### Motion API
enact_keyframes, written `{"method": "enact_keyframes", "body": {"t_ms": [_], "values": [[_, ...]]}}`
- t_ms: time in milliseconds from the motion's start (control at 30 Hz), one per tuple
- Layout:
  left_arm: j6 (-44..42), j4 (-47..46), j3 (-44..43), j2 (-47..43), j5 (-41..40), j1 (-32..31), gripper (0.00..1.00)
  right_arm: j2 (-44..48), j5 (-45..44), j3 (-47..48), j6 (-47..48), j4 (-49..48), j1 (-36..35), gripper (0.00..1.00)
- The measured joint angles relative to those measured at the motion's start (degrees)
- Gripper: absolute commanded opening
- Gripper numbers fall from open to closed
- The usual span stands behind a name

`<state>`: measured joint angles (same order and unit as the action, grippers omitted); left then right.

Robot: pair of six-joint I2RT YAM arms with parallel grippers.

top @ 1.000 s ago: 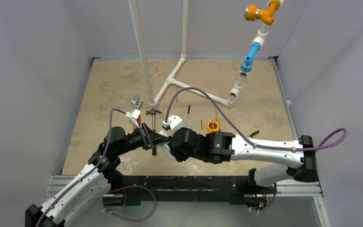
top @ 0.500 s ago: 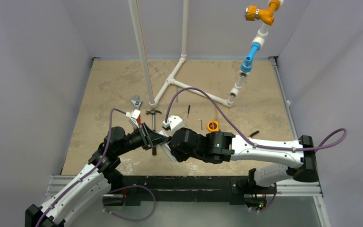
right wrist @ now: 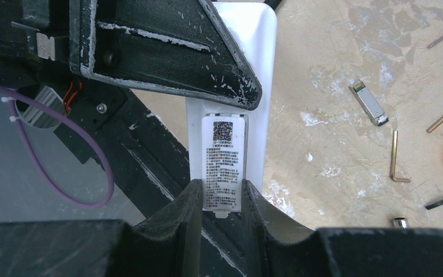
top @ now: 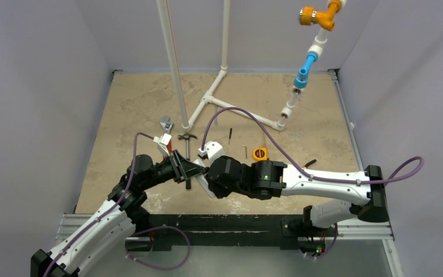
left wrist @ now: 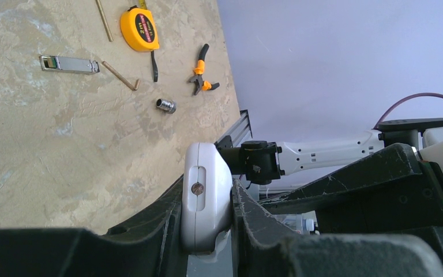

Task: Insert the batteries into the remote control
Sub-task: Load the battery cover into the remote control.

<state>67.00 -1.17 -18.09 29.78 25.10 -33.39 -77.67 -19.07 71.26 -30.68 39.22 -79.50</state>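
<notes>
The remote control (left wrist: 207, 167) is a slim white handset held in the air near the table's front edge. My left gripper (left wrist: 206, 193) is shut on it across its thickness. In the right wrist view its plain white back (right wrist: 259, 86) faces the camera. My right gripper (right wrist: 222, 193) is shut on the edges of a narrow white cover piece (right wrist: 226, 156) that has a printed label. The cover piece lies on the remote's back and sticks out past its end. In the top view the two grippers meet, left (top: 191, 170) and right (top: 209, 173). No blue batteries are in view.
On the table lie an orange tape measure (left wrist: 139, 29), orange-handled pliers (left wrist: 201, 72), a stubby silver cylinder (left wrist: 165, 105), a silver metal module (left wrist: 69, 64) and brass hex keys (left wrist: 121, 76). A wrench (top: 165, 123) and white pipework (top: 207, 98) stand farther back.
</notes>
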Motion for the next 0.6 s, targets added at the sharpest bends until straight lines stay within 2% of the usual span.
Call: {"method": "enact_keyframes", "body": {"t_ms": [600], "values": [[0.0,0.0,0.0,-0.2,0.0,0.0,0.0,-0.1,0.6,0.0,-0.2,0.2,0.0,0.1]]}}
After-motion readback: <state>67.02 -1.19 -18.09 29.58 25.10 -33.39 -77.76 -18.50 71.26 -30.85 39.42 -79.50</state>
